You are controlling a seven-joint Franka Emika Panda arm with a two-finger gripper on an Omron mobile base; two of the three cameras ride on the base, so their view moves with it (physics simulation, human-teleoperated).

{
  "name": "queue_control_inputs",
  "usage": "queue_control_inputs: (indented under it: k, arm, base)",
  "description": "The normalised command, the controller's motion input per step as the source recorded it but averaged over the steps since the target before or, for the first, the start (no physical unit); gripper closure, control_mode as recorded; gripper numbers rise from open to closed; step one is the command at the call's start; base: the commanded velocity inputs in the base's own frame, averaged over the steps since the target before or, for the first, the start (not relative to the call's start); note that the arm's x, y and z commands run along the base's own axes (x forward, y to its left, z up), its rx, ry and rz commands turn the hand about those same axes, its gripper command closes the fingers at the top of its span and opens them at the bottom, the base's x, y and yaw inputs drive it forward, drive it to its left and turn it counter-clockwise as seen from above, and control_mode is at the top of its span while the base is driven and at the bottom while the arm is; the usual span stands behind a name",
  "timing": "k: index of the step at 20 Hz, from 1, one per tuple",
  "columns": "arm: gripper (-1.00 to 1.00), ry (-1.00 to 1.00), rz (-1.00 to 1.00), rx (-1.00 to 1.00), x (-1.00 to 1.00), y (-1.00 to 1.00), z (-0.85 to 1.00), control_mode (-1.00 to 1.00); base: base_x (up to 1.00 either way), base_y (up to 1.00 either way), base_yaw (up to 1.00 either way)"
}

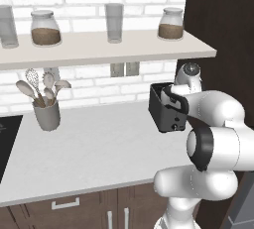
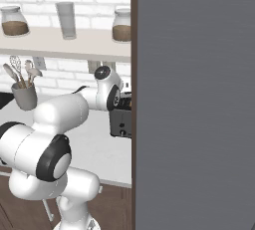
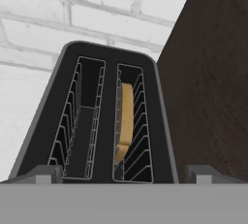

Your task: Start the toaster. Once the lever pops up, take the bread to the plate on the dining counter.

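Your fingers [image 3: 124,174] stand wide open, holding nothing, above the toaster [image 3: 104,121]; bread [image 3: 125,119] sits in its right slot.

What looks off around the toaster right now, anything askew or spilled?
Nothing stands out. The toaster sits upright on the counter, with the bread standing in one slot and the other slot empty. No spills. The gripper hangs open just above it.
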Motion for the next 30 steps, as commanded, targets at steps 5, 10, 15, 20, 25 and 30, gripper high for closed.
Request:
queue_control_inputs:
  k: [5, 10, 15, 20, 25, 30]
  arm:
    - [-1.0, 0.0, 0.0, 0.0, 0.0, 0.0, 0.0, -1.0]
    - [-1.0, 0.0, 0.0, 0.0, 0.0, 0.0, 0.0, -1.0]
    - [-1.0, 0.0, 0.0, 0.0, 0.0, 0.0, 0.0, -1.0]
    - [-1.0, 0.0, 0.0, 0.0, 0.0, 0.0, 0.0, -1.0]
    - [-1.0, 0.0, 0.0, 0.0, 0.0, 0.0, 0.0, -1.0]
    - [-1.0, 0.0, 0.0, 0.0, 0.0, 0.0, 0.0, -1.0]
  base:
    - [0.0, 0.0, 0.0]
    - [0.0, 0.0, 0.0]
    - [0.0, 0.0, 0.0]
    - [0.0, 0.0, 0.0]
    - [0.0, 0.0, 0.0]
    - [0.0, 0.0, 0.0]
